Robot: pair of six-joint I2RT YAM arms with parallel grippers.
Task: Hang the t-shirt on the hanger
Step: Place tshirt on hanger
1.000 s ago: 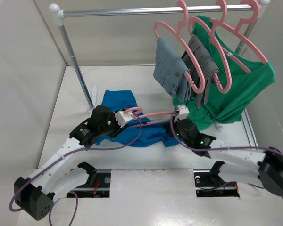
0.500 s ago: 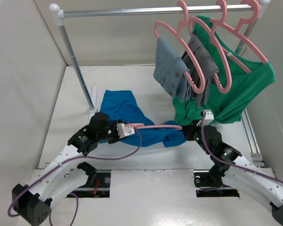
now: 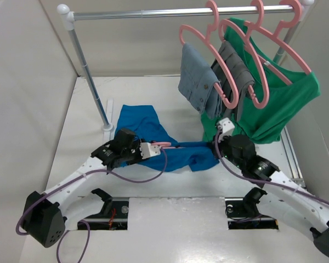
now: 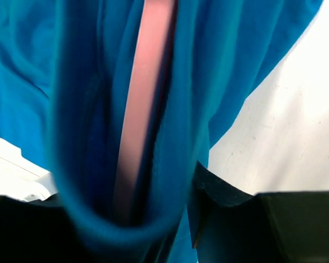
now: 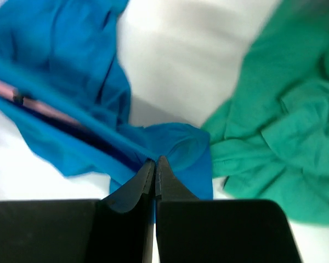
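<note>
The left gripper (image 3: 154, 148) is clamped on the pink hanger (image 4: 142, 109), which is sheathed in the blue t-shirt (image 3: 140, 121) lying mid-table (image 3: 153, 90). The right gripper (image 5: 154, 160), clenched, pinches the t-shirt's right end, beside the green shirt (image 3: 285, 104).

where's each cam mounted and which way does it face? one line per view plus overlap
Top external: above and behind the bases, looking down over table toward rack; left arm and right arm show.
Left wrist: close on t-shirt wrapped around hanger; own jaws at bottom.
Right wrist: down at t-shirt edge beside green shirt; own jaws shut on that edge.
Shared: all three see t-shirt and hanger.
</note>
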